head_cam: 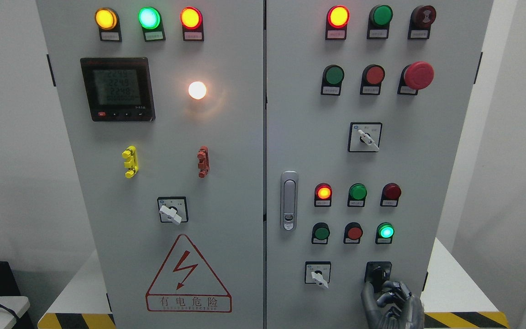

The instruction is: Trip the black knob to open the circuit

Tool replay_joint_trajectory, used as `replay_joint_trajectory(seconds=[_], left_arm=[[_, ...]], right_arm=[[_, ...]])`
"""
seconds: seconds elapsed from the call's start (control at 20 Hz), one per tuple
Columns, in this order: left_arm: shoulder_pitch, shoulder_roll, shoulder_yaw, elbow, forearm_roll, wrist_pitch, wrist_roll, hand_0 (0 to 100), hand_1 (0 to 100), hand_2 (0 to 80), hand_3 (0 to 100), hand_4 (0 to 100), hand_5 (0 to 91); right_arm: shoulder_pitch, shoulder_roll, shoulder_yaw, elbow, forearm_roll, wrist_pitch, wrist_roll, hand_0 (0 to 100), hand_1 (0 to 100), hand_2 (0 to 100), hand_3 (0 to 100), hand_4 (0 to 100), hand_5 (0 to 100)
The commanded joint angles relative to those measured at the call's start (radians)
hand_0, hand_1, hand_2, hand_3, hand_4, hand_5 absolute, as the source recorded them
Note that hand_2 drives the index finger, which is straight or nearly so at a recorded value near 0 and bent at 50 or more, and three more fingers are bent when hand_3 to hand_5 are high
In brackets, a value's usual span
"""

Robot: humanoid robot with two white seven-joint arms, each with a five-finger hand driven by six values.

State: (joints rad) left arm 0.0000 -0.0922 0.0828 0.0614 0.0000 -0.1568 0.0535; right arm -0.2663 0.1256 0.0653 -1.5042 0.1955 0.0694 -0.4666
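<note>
Right hand (pixel 391 301) at black knob (pixel 378 275), lower right corner of cabinet's right door (pixel 299 114).
Fingers curl around the knob's lower edge, apparently pinching it; firm contact on both flanks should precede any twist, turning about the knob's own axis. The hand covers the knob's base; its pointer position is hard to make out, and the wrist is cut off below.

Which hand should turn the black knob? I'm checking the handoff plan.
Right. The right hand is already at the black knob low on the right door, fingers curled at it. The left hand is out of view.
</note>
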Motion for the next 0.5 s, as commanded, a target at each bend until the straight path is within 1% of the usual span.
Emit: replay_joint_trajectory(seconds=[0.0,0.45], left_arm=[[-0.008,-0.001,0.000,0.000,-0.034,0.000,0.000,12,39,0.0,0,0,0.0],[-0.008,0.000,0.000,0.000,-0.034,0.000,0.000,12,39,0.0,0,0,0.0]], right_arm=[[0.001,-0.003,-0.007,-0.001,0.010,-0.006,0.003,47,79,57,85,82,92],[0.002,-0.004,-0.010,-0.001,0.013,-0.006,0.003,47,79,57,85,82,92]])
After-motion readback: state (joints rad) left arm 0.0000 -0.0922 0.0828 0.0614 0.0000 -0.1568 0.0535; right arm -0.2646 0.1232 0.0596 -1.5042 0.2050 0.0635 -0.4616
